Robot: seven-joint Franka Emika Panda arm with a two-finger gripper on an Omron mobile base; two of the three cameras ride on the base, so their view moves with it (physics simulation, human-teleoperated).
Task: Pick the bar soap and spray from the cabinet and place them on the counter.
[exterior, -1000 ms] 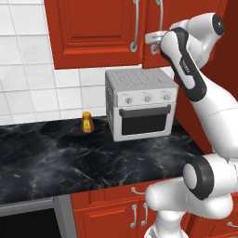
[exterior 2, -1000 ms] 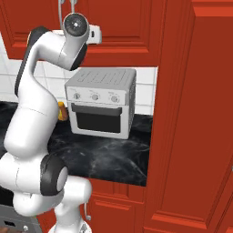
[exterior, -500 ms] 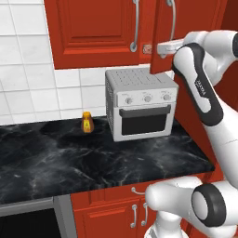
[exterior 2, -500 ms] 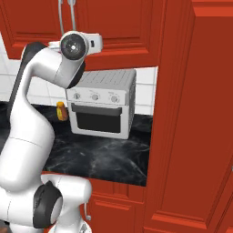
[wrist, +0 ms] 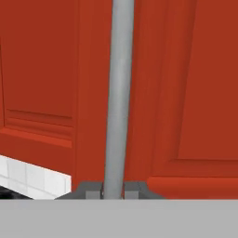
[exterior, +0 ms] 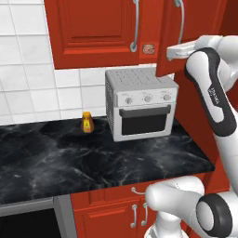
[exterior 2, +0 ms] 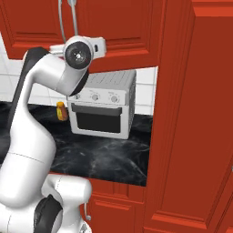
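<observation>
A home kitchen, rendered: red panelled wall cabinets (exterior: 100, 28) with long silver handles (exterior: 135, 25) hang over a white tiled backsplash (exterior: 28, 79). On the black marble-look counter (exterior: 69, 158) stand a toaster oven (exterior: 142, 109) (three knobs) and a small orange bottle (exterior: 86, 122).

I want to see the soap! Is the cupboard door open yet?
Partly open: the right cabinet door swings out from the cabinet, with the bar soap peeking through the gap.

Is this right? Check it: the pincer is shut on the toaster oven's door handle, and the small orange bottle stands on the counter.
Wrong: the pincer is shut on the cabinet's silver handle, per the hand view. The small orange bottle does stand on the counter.
</observation>
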